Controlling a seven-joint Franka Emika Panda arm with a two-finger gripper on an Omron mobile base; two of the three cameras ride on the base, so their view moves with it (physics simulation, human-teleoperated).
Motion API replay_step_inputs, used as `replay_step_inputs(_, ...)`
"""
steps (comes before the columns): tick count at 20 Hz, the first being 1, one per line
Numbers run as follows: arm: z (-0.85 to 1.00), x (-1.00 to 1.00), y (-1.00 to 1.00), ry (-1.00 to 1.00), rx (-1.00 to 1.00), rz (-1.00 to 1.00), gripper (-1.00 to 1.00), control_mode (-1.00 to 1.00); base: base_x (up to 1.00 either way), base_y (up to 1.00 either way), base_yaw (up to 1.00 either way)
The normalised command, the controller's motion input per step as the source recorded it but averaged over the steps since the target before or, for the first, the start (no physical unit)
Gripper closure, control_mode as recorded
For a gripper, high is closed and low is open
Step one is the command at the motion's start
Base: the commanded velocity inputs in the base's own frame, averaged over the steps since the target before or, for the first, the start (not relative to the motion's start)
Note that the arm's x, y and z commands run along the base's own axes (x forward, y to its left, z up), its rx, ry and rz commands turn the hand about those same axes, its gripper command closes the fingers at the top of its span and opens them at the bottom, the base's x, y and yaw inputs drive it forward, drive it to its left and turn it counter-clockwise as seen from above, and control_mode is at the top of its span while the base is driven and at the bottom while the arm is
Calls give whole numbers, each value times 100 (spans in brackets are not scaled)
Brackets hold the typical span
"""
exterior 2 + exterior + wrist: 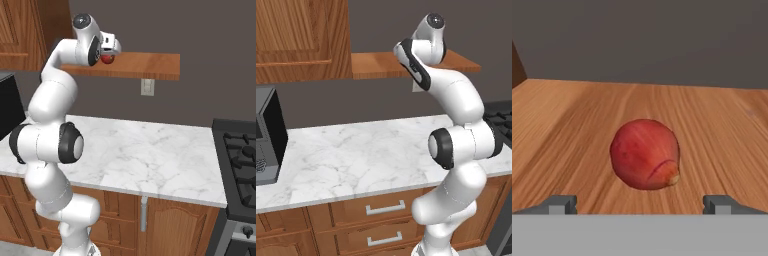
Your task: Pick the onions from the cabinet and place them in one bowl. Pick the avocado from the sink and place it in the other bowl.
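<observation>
My gripper (640,204) stands wide open, holding nothing, facing the glossy red onion (645,154) mid-shelf on the plain wooden cabinet shelf (572,130). I should advance forward and down until my fingertips (561,204) flank its widest part, then close gently.

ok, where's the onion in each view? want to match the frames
Left base view: I cannot make out the onion; the arm's upper links cover the shelf there.
Right base view: onion upper left, on the shelf, right at the gripper.
Hand view: onion centre, resting on the shelf, ahead of the wide-open fingertips.
Shared landmark: the wooden shelf.
</observation>
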Motion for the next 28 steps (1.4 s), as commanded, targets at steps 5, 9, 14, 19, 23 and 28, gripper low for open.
replay_step_inputs(5,-13,21,0,0,0,0,-100,-100,0,0,0)
replay_step_inputs(9,-16,23,0,0,0,0,-100,-100,0,0,0)
replay_step_inputs(14,-9,26,0,0,0,0,-100,-100,0,0,0)
replay_step_inputs(19,-8,31,0,0,0,0,-100,-100,0,0,0)
replay_step_inputs(23,-5,32,0,0,0,0,-100,-100,0,0,0)
replay_step_inputs(28,-2,24,0,0,0,0,100,-100,0,0,0)
